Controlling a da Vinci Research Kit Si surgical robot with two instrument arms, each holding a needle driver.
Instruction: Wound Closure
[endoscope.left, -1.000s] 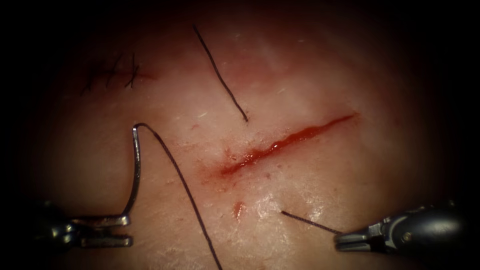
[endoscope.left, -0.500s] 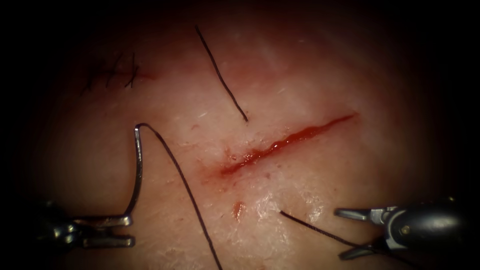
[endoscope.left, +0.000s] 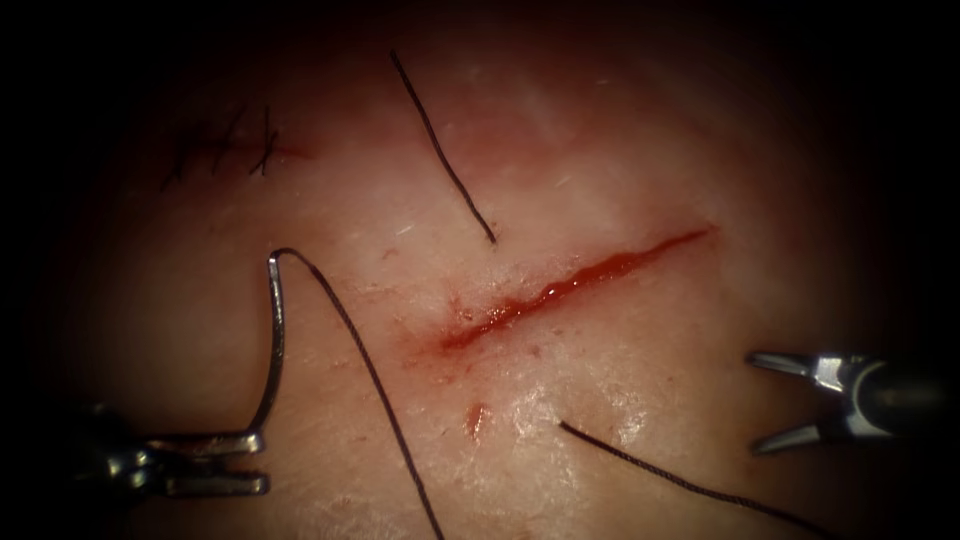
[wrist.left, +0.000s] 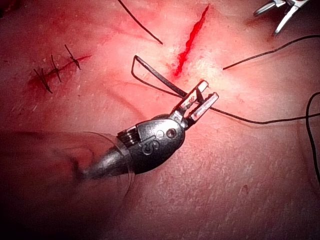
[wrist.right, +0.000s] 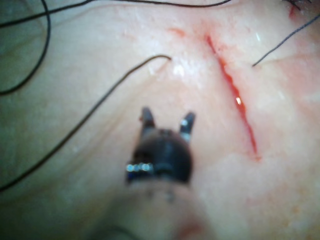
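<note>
On the endoscope view my left tool (endoscope.left: 215, 462) has its jaws closed on the needle (endoscope.left: 273, 340) at its pointed end; the needle arcs up free of the tissue (endoscope.left: 620, 330), left of the cut (endoscope.left: 570, 288), with thread (endoscope.left: 370, 375) trailing from its other end. My right tool (endoscope.left: 775, 400) sits right of the cut, jaws spread wide, gripping nothing. A loose thread end (endoscope.left: 680, 485) lies below it.

On the left wrist view the left tool (wrist.left: 199, 102) clamps the needle (wrist.left: 155, 77) beside the cut (wrist.left: 190, 40).

On the right wrist view the right tool (wrist.right: 167, 120) gapes empty near the cut (wrist.right: 235, 95).
</note>
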